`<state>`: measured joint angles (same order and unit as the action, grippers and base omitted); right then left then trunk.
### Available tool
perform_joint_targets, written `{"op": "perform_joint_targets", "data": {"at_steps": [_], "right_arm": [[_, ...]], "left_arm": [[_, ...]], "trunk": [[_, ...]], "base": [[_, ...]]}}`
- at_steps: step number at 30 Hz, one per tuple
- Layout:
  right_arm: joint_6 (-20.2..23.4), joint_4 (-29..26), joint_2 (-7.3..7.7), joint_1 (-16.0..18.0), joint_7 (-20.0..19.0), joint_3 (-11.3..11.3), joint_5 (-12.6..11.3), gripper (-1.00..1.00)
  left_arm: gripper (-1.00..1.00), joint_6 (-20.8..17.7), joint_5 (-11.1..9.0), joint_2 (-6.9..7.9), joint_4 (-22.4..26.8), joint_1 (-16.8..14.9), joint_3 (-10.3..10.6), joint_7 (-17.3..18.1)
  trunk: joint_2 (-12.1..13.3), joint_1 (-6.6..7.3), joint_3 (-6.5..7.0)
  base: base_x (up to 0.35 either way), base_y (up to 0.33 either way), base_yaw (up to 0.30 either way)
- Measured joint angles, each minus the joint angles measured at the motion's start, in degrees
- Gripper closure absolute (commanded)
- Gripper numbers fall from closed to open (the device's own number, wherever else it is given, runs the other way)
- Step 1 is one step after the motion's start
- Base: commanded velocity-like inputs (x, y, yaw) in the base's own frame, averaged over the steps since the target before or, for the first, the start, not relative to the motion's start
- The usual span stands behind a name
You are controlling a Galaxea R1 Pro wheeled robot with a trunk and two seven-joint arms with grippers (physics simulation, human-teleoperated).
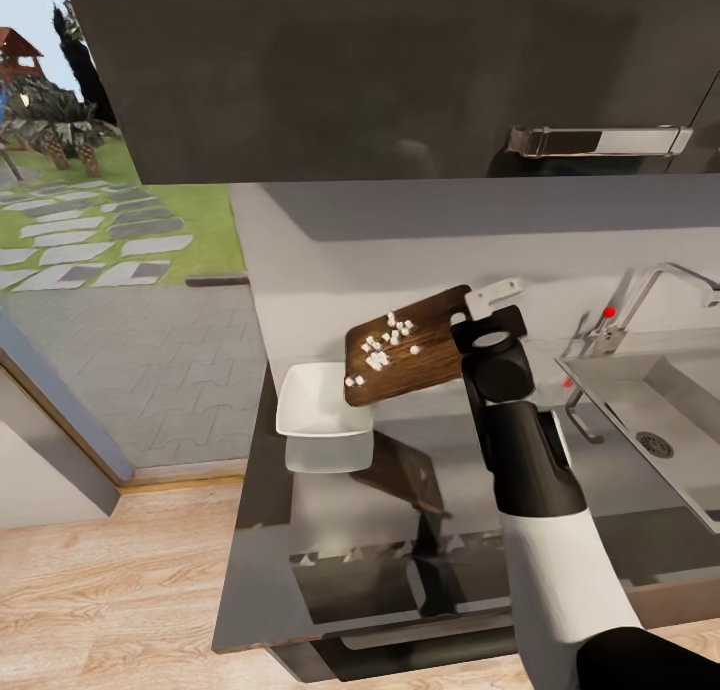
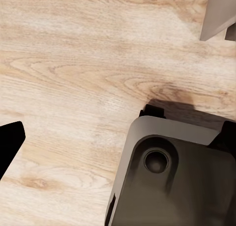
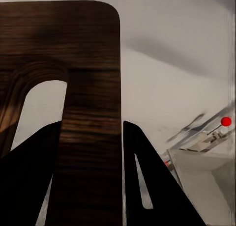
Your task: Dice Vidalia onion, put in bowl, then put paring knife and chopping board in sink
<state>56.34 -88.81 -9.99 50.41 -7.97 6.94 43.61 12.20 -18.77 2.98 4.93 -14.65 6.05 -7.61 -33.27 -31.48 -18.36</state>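
My right gripper (image 1: 468, 322) is shut on the handle end of the dark wood chopping board (image 1: 412, 362) and holds it up, tilted down toward the white bowl (image 1: 318, 412). Small white pieces of diced onion (image 1: 383, 348) lie scattered on the board, near its lower edge above the bowl. In the right wrist view the black fingers (image 3: 34, 172) clamp the board (image 3: 91, 78) beside its slot hole. My left gripper (image 2: 115, 147) hangs over the wooden floor with one dark fingertip (image 2: 10, 143) far out to the side. The paring knife is out of view.
The bowl rests on the glossy grey countertop (image 1: 380, 540) near its left end. The steel sink (image 1: 690, 400) with its chrome faucet (image 1: 660, 282) lies to the right of the arm. Dark wall cabinets (image 1: 400, 70) hang overhead. The robot's dark base (image 2: 172, 177) stands on the floor.
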Motion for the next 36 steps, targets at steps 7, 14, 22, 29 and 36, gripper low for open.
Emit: {"op": "perform_joint_targets", "data": {"at_steps": [7, 14, 22, 29, 36], "right_arm": [[0.1, 0.3, 0.00, 1.9, 0.0, 3.6, 1.0, 1.00], [0.1, 0.5, 0.00, 2.3, 0.0, 4.9, 1.4, 1.00], [0.1, 0.6, 0.00, 2.4, 0.0, 5.3, 1.4, 1.00], [0.0, 0.6, 0.00, 2.4, 0.0, 5.4, 1.5, 1.00], [-0.3, -0.2, 0.00, 2.4, -0.4, 1.8, -1.0, 1.00]], "left_arm": [[-1.00, 0.0, 0.0, 0.00, 0.0, 0.0, 0.0, 0.0], [-1.00, 0.0, 0.0, 0.00, 0.0, 0.0, 0.0, 0.0], [-1.00, 0.0, 0.0, -0.09, 0.0, 0.0, 0.0, 0.0], [-1.00, 0.0, 0.0, -0.09, 0.0, 0.0, 0.0, 0.0], [-1.00, 0.0, 0.0, -0.09, 0.0, 0.0, 0.0, 0.0]], "trunk": [[0.0, 0.00, 0.00], [0.0, 0.00, 0.00], [0.0, 0.00, 0.00], [0.0, 0.00, 0.00], [0.0, 0.00, 0.00]], "base": [[0.000, 0.000, 0.000], [0.000, 0.000, 0.000], [0.000, 0.000, 0.000], [0.000, 0.000, 0.000], [0.000, 0.000, 0.000]]}}
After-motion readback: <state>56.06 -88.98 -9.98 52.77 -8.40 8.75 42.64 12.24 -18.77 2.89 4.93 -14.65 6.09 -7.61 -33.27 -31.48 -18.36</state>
